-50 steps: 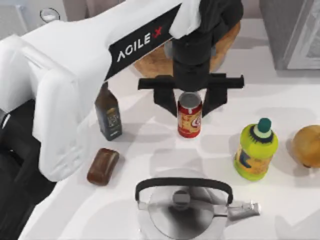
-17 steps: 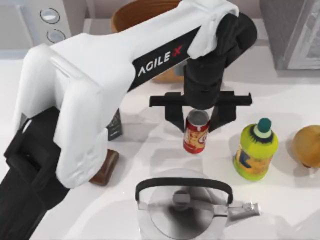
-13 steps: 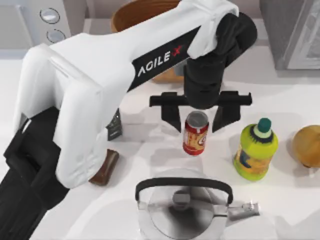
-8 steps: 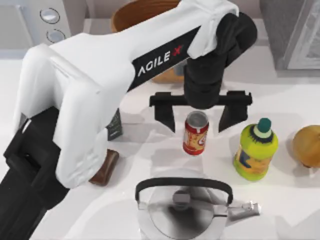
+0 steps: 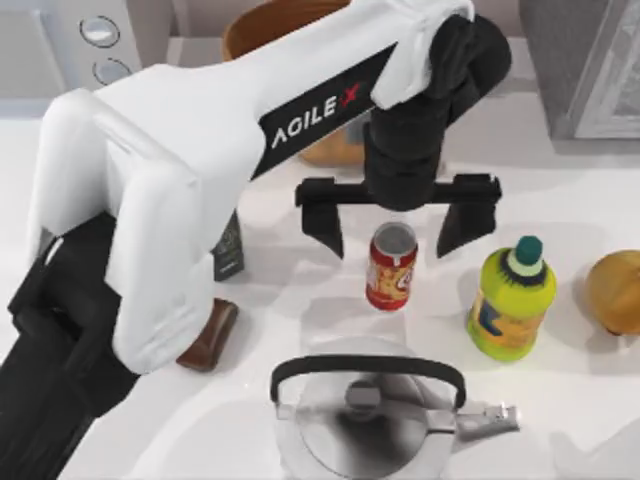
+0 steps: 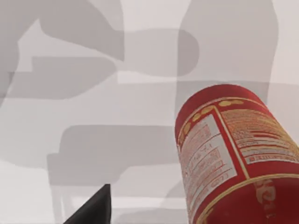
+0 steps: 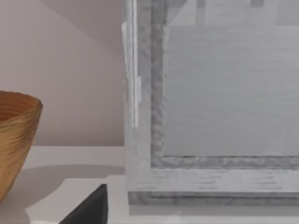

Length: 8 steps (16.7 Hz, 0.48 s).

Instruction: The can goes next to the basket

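Can set down near basket; release looks done.
Our left end effector (image 5: 388,232) hangs released over the upright can (image 5: 391,266); basket (image 5: 262,25) sits just behind; retreat remains.

Kettle (image 5: 365,415), yellow-green bottle (image 5: 511,299), dark bottle (image 5: 228,251), brown block (image 5: 209,334)

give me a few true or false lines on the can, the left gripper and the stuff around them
1. The left gripper is clamped on the can. False: its fingers stand open, one on each side, clear of the can.
2. The can stands upright on the table. True.
3. The can sits inside the basket. False: it is on the table in front of it.
4. A yellow-green bottle stands to the can's right. True.
5. The kettle lies on its side. False: it is upright.
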Motion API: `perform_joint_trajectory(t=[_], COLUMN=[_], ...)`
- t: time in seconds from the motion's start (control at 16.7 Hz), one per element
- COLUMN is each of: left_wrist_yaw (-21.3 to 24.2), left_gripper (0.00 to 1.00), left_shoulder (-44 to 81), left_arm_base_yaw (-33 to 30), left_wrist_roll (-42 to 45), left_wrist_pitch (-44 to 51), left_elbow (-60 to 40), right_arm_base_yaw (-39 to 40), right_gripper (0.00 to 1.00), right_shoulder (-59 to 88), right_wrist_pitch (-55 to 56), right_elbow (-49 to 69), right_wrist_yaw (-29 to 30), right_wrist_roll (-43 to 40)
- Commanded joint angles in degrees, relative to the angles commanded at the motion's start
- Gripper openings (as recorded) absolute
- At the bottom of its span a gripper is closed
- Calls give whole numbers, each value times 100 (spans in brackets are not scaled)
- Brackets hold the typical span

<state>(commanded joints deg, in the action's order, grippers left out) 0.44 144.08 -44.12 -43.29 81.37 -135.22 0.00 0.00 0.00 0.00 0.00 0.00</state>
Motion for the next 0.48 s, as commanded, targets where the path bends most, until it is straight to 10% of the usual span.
perform_joint_trajectory(t=[0.48], left_wrist_yaw=[12], left_gripper=[100], left_shoulder=[261], left_arm_base_yaw=[-78], left_wrist_roll=[16], left_wrist_pitch=[994], left_elbow=[-1270], right_arm_base_yaw=[0], right_gripper=[100], right_shoulder=[0], right_wrist_pitch=[0], right_elbow=[0], right_wrist_yaw=[0], right_wrist_roll=[0])
